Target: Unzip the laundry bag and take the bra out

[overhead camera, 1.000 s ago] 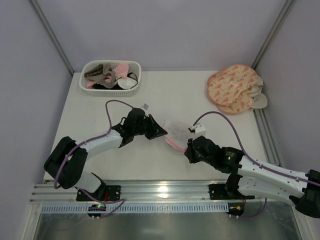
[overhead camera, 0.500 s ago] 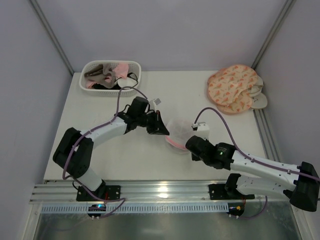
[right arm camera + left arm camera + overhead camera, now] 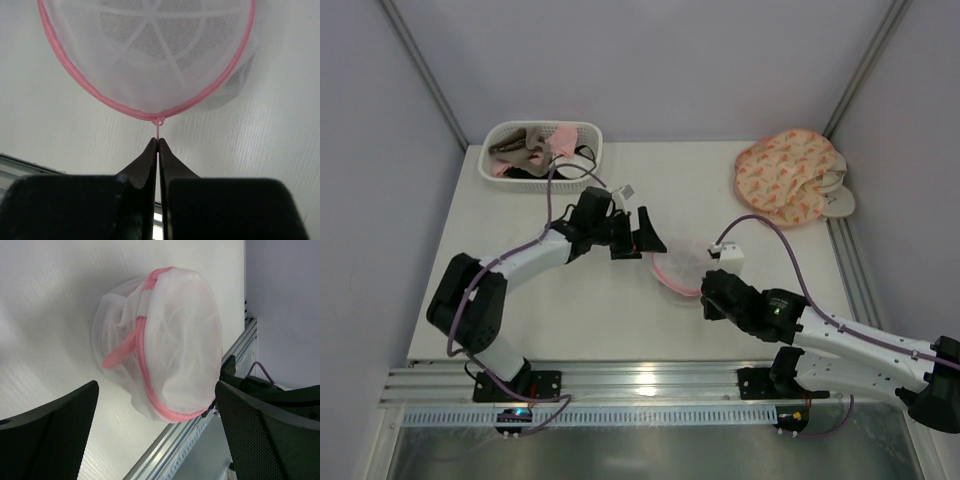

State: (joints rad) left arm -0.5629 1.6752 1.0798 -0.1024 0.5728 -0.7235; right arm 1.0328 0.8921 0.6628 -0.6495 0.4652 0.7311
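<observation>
White tabletop (image 3: 570, 320) carries the round translucent mesh laundry bag (image 3: 682, 264) with pink zipper rim, the right gripper (image 3: 158, 143) pinching a thin pink tab (image 3: 158, 131) at its near rim, the left gripper (image 3: 642, 240) gaping empty beside it; we judge unzipping underway, next requiring a left-side zipper grasp.

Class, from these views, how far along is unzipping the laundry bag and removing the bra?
Done: right gripper pinches the pink pull at the laundry bag rim. In hand: left gripper hangs open beside the bag, apart. Left: no opening shows; bra not yet out.
</observation>
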